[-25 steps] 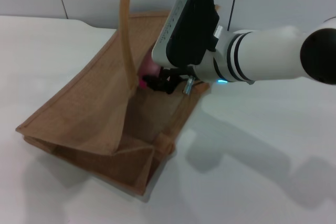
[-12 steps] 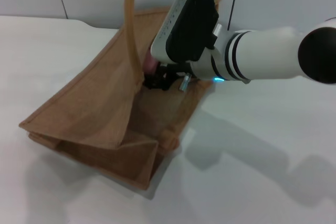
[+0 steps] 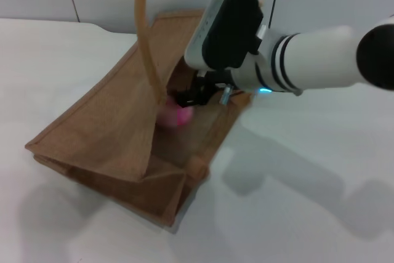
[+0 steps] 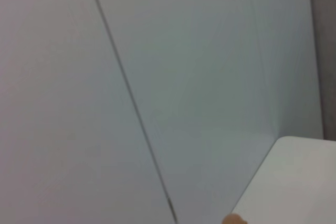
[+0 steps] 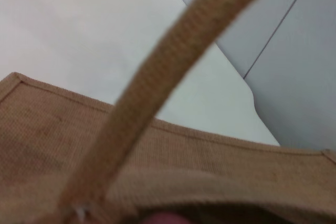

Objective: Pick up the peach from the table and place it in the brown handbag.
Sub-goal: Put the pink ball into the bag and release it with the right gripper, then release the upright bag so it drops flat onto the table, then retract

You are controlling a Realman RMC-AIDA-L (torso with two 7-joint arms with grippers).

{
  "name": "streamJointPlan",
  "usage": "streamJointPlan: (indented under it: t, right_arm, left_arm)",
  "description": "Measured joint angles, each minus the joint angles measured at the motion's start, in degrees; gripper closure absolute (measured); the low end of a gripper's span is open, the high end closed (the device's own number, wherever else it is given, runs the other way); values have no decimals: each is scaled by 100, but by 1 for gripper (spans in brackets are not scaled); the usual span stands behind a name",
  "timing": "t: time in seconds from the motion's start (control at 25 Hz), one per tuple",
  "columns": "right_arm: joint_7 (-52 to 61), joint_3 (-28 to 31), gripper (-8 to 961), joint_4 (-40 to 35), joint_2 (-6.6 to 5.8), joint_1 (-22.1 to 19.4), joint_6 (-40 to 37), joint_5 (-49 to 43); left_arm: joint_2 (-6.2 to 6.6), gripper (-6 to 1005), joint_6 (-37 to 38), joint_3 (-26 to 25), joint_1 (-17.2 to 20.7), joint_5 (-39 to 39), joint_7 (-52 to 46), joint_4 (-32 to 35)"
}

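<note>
No brand, label or writing can be read on anything here.

The brown handbag (image 3: 117,133) lies tilted on the white worktop (image 3: 295,214), its mouth gaping upward. One loop handle (image 3: 146,41) rises past the top edge of the head view and is cut off there. In the right wrist view the same handle (image 5: 173,72) crosses close and blurred, above the woven wall of the handbag (image 5: 199,156).

The peach (image 3: 175,115) sits inside the handbag, just behind the base of that handle, which hides part of its side. In the right wrist view only a sliver of pink, the peach (image 5: 164,217), shows at the picture's edge.

The right gripper (image 3: 196,95) hangs inside the handbag's mouth, directly above the peach. Its dark jaws stand just over the fruit and apart from it, holding nothing, and look parted, though the white wrist housing covers most of them.

The left gripper's wrist view shows only a grey panelled wall (image 4: 157,77) and a corner of the worktop (image 4: 294,182); whether its jaws are parted cannot be told.
</note>
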Motion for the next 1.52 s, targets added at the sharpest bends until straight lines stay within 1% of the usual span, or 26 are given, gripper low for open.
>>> streamJointPlan:
  t: [0.2, 0.4, 0.6, 0.8, 0.88, 1.0, 1.08, 1.24, 1.32, 1.44, 1.52]
  right_arm:
    - [43, 578, 126, -54, -9, -74, 551, -535]
    - [104, 1150, 128, -68, -11, -130, 1040, -886]
    - [246, 1481, 129, -183, -11, -230, 1408, -1355]
    - [519, 1707, 128, -651, -11, -520, 1703, -1985]
    - [743, 1766, 128, -905, -11, -671, 1695, -2319]
    - [1034, 1864, 129, -1452, -11, -1014, 1484, -2711]
    - [1199, 1884, 131, -1793, -2, -1303, 1133, -2843]
    - [1329, 1869, 132, -2014, 9, -1619, 526, -2846]
    - [1331, 1872, 132, -2017, 9, -1643, 473, -2842]
    - [1345, 1878, 132, -1882, 1, -1590, 496, -2841]
    - [1362, 1870, 132, -1800, -1, -1548, 497, -2842]
  left_arm:
    - [2, 878, 100, -69, 177, 138, 20, -28]
    - [5, 878, 157, -243, 320, 149, 55, -224]
    - [-1, 878, 212, -594, 385, 147, 199, -537]
    - [2, 878, 448, -781, 452, 159, 321, -819]
    - [1, 878, 606, -801, 507, 184, 350, -935]
    - [-11, 878, 884, -802, 563, 198, 453, -1202]
    - [-17, 879, 1006, -803, 572, 138, 553, -1415]
    - [-19, 880, 1234, -803, 573, -322, 912, -1955]
    - [-4, 881, 1295, -809, 525, -816, 1186, -2203]
    - [5, 882, 1290, -812, 428, -1057, 1297, -2312]
    - [3, 881, 1259, -787, 363, -1086, 1308, -2321]
